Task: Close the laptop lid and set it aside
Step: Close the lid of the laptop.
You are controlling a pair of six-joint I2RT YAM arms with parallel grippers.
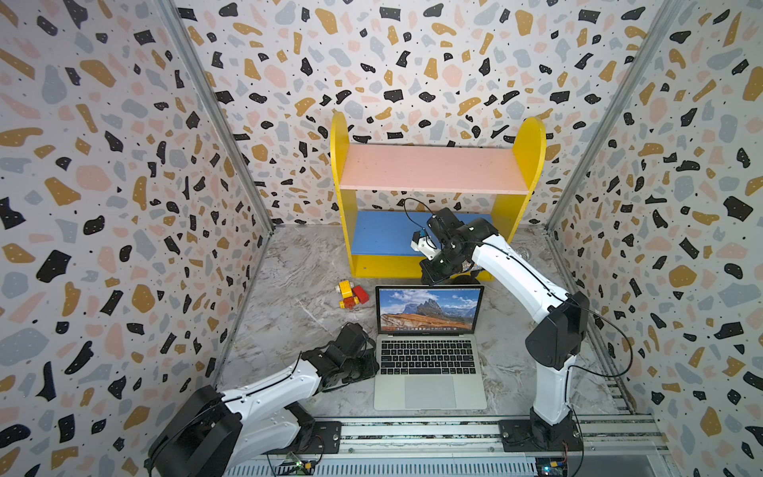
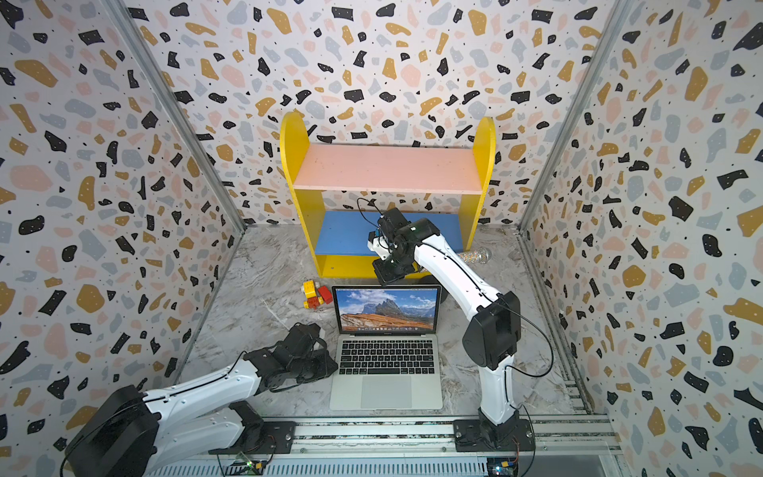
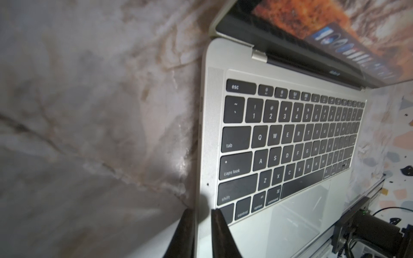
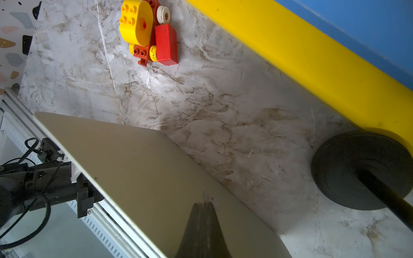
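The laptop (image 1: 429, 388) lies open on the marble table in both top views, its keyboard facing the front rail. The laptop lid (image 1: 429, 307) stands upright and its screen shows a mountain landscape. My left gripper (image 3: 202, 212) is at the base's left edge near the shift key. One finger is outside the edge and one is on the deck, closing on that edge. My right gripper (image 4: 203, 204) is shut, with its tips against the lid's plain silver back (image 4: 145, 178). In a top view it hangs just behind the lid's top edge (image 2: 386, 278).
A red and yellow toy block car (image 1: 351, 294) sits left of the lid. A yellow shelf (image 1: 433, 169) with pink and blue boards stands behind. A black round base (image 4: 357, 169) rests by the shelf foot. A metal rail (image 1: 413, 431) runs along the front.
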